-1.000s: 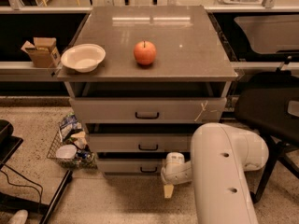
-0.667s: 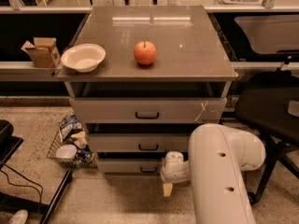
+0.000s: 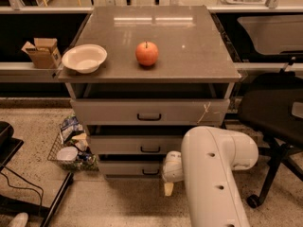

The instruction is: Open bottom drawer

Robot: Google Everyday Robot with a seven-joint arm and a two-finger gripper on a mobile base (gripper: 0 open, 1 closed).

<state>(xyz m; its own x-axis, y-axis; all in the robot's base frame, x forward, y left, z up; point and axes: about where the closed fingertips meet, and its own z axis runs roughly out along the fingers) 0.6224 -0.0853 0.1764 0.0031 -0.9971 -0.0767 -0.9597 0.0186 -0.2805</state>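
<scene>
The bottom drawer (image 3: 128, 168) is the lowest of three grey drawer fronts, with a small black pull handle (image 3: 150, 172) at its middle. Its front stands slightly forward of the cabinet. My gripper (image 3: 169, 182) is low in front of the drawer's right half, just right of the handle, on a white wrist; a pale fingertip (image 3: 168, 189) points down at the floor. My large white arm (image 3: 213, 174) hides the right ends of the middle and bottom drawers.
The middle drawer (image 3: 137, 144) and the taller top drawer (image 3: 149, 111) are above. An apple (image 3: 147, 54) and a white bowl (image 3: 84, 58) sit on the cabinet top. A wire basket of packets (image 3: 71, 148) stands at the left, a black office chair (image 3: 274, 112) at the right.
My arm has shifted a little to the left. The gripper stays at the bottom drawer's right side and the drawers look the same.
</scene>
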